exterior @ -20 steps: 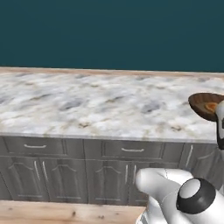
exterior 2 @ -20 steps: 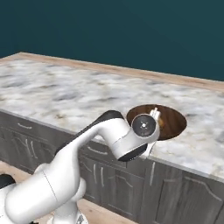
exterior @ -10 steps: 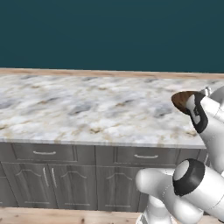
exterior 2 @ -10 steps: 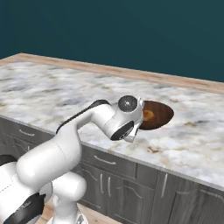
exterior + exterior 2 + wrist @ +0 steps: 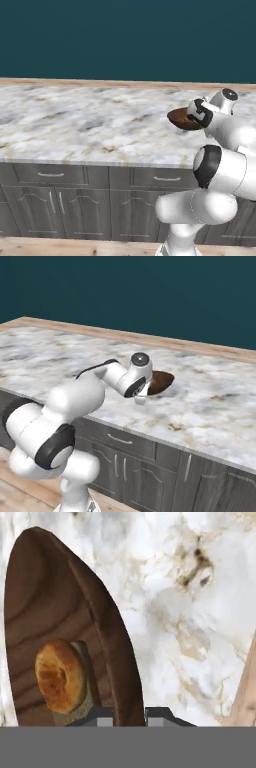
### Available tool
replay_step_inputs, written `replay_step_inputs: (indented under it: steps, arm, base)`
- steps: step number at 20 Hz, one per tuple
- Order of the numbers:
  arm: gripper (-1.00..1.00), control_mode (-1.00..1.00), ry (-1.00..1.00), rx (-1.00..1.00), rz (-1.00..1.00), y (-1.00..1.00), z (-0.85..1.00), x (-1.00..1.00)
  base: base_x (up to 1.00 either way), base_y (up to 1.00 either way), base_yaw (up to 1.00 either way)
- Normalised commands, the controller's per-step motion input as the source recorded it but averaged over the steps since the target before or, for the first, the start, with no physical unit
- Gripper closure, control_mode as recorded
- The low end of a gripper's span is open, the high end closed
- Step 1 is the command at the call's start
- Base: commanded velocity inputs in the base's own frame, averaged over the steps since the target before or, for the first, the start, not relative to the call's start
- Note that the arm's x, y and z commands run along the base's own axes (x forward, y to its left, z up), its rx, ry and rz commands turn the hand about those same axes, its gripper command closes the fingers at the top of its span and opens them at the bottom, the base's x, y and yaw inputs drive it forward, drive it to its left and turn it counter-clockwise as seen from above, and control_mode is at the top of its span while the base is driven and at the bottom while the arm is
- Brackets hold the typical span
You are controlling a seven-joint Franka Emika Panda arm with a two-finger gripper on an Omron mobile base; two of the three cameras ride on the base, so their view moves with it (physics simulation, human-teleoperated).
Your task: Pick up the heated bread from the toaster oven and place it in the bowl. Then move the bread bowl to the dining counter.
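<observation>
Brown wooden bowl (image 5: 65, 612) | tilted, rim-gripped by hand (image 5: 129, 714) | bread (image 5: 60, 676) inside | above dining counter (image 5: 75, 125)

The dining counter (image 5: 90, 125) has a veined marble top over grey drawers (image 5: 50, 175) with silver handles

I'm watching the marble counter (image 5: 90, 122) from behind the arm through both base cameras, facing forward and down; both are sharing the bowl (image 5: 161, 382) at mid-frame. My hand camera is looking close along the bowl's rim at the counter.
</observation>
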Motion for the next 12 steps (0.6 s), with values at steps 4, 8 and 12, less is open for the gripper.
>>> replay_step_inputs:
  steps: [4,8,12]
  arm:
    - [1.00,-1.00,0.00,0.00,0.22,0.21,-0.58,1.00]
    - [1.00,-1.00,0.00,0.00,0.18,0.27,-0.74,0.97]
    - [1.00,-1.00,0.03,0.00,0.14,0.10,-0.58,0.77]
  base:
    - [0.00,0.00,0.00]
    - [0.00,0.00,0.00]
    - [0.00,0.00,0.00]
